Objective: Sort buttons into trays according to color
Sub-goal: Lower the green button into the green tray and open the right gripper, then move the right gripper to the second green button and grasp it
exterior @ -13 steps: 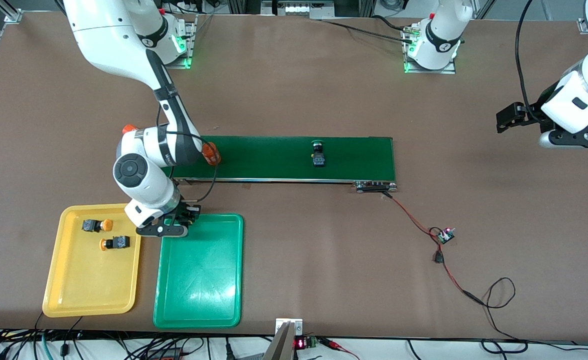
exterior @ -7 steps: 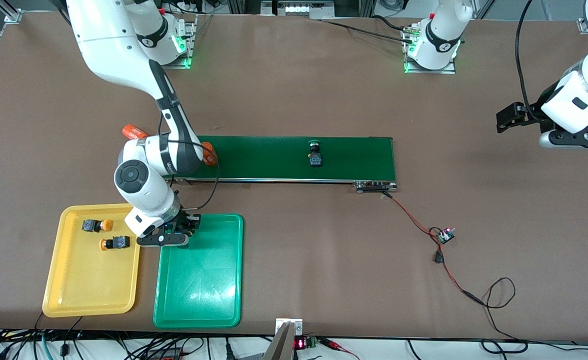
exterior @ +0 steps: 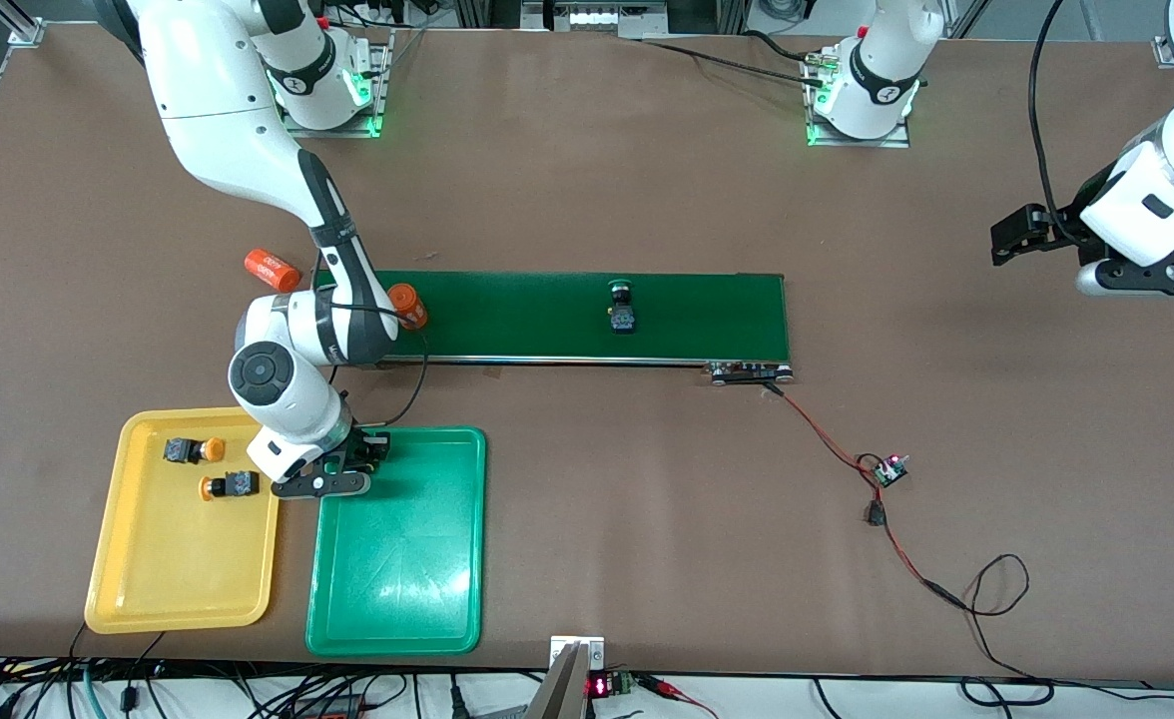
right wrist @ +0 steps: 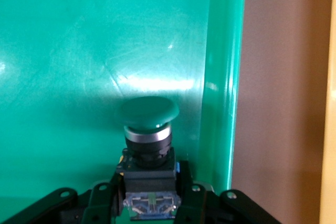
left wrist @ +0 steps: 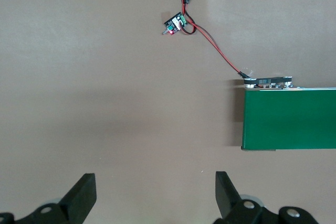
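Note:
My right gripper (exterior: 352, 464) is low over the corner of the green tray (exterior: 397, 559) farthest from the front camera. It is shut on the dark body of a green-capped button (right wrist: 149, 129), fingers (right wrist: 186, 187) against its sides, over the green tray (right wrist: 79, 51) floor. A second green button (exterior: 623, 308) lies on the conveyor belt (exterior: 697, 315). Two orange-capped buttons (exterior: 193, 450) (exterior: 228, 486) lie in the yellow tray (exterior: 183, 569). My left gripper (exterior: 1016, 235) (left wrist: 156, 195) waits open over bare table at the left arm's end.
One orange cylinder (exterior: 272, 269) lies on the table beside the belt's end; another (exterior: 407, 305) sits on the belt by my right arm. A red-black wire runs from the belt's motor end (exterior: 750, 372) to a small circuit board (exterior: 888, 469).
My right gripper has come down a little over the green tray's corner with the green button. The button and orange cylinder on the belt have drifted toward the right arm's end.

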### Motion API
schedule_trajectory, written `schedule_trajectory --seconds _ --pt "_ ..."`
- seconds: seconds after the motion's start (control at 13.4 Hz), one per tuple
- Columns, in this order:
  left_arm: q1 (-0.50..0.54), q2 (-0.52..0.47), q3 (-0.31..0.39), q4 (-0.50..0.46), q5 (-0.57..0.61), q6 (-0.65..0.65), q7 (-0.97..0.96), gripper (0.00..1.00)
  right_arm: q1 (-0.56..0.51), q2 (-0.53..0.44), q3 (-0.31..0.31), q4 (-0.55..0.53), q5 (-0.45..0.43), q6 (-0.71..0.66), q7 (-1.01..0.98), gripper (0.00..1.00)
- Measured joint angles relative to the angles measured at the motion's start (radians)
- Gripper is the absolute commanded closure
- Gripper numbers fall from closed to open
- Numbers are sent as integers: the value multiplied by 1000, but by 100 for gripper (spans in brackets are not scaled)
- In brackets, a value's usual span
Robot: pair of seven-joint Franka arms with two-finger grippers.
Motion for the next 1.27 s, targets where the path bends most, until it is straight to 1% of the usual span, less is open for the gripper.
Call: schedule_trajectory --seconds 0.15,0.3,0.52,0.75,1.12,1.27 --pt "0 0 0 0 0 0 0 0 0 -7 0 11 1 -11 0 0" --pt "0 0 0 0 0 0 0 0 0 -34 0 36 2 -88 0 0" --pt "0 0 0 0 0 0 0 0 2 -100 2 66 16 -214 0 0" --pt "0 0 0 0 0 0 0 0 20 -159 6 68 21 -286 1 0" --pt "0 0 -1 0 0 0 0 0 121 -190 12 64 26 -426 113 0" --pt "0 0 -2 0 0 0 0 0 169 -198 13 47 26 -441 168 0"
